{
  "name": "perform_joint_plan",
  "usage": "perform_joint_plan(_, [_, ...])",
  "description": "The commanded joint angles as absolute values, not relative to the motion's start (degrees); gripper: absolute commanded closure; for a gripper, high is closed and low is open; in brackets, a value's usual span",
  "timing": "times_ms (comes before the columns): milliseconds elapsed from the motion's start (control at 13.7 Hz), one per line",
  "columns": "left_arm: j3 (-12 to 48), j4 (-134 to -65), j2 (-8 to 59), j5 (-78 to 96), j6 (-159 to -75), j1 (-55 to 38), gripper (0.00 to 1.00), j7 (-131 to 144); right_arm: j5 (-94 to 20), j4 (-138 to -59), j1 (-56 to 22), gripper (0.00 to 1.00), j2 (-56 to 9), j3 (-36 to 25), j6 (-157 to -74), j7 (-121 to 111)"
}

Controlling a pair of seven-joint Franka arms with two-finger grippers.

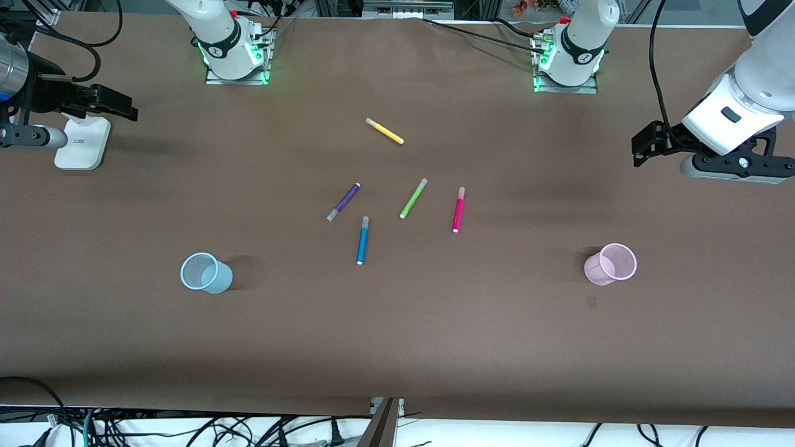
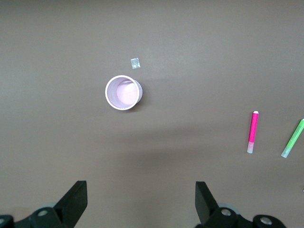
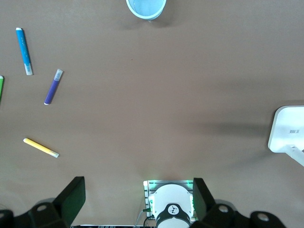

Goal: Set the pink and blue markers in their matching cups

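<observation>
Nothing is grasped yet; both markers lie loose on the brown surface (image 1: 397, 335) in the middle of the front frame. The pink marker (image 1: 458, 210) lies almost straight up and down the frame, well apart from the pink cup (image 1: 610, 264) at lower right, which stands upright with its mouth clear. The blue marker (image 1: 362, 241) lies just below centre, likewise well apart from the blue cup (image 1: 205, 272) at lower left. Distractors crowd the pair: a green marker (image 1: 413, 198) just beside the pink one, a purple marker (image 1: 343, 202) just above the blue one, a yellow marker (image 1: 384, 131) higher in the frame. The left tool (image 1: 646, 146) hangs at the right edge of the frame, fingers spread wide and empty, as its wrist view shows with both fingers at the bottom of that picture; the right tool (image 1: 112, 102) hangs at the upper left edge, also spread and empty. Judgement: the step in hand is the first approach, probably the left arm to the pink marker. To do it well, turn the wrist so the fingers close across the barrel, not along it; descend at mid-barrel, clear of the green marker; then tip the marker upright over the cup's mouth and release low, since a light cup may topple.
</observation>
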State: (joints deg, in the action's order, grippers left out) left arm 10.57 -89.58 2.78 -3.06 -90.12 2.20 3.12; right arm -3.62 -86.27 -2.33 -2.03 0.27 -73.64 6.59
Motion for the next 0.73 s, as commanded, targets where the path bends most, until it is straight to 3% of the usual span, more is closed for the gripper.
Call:
perform_joint_plan(0, [10.3, -89.9, 1.9, -1.5, -89.5, 1.9, 0.0, 2.8, -3.2, -85.0, -2.0, 0.0, -2.6, 1.0, -73.9, 7.2])
perform_joint_plan(657, [10.3, -90.6, 2.0, -1.5, -89.3, 1.9, 0.0, 3.0, -3.0, -85.1, -2.3, 0.0, -3.6, 1.2, -74.2, 5.3])
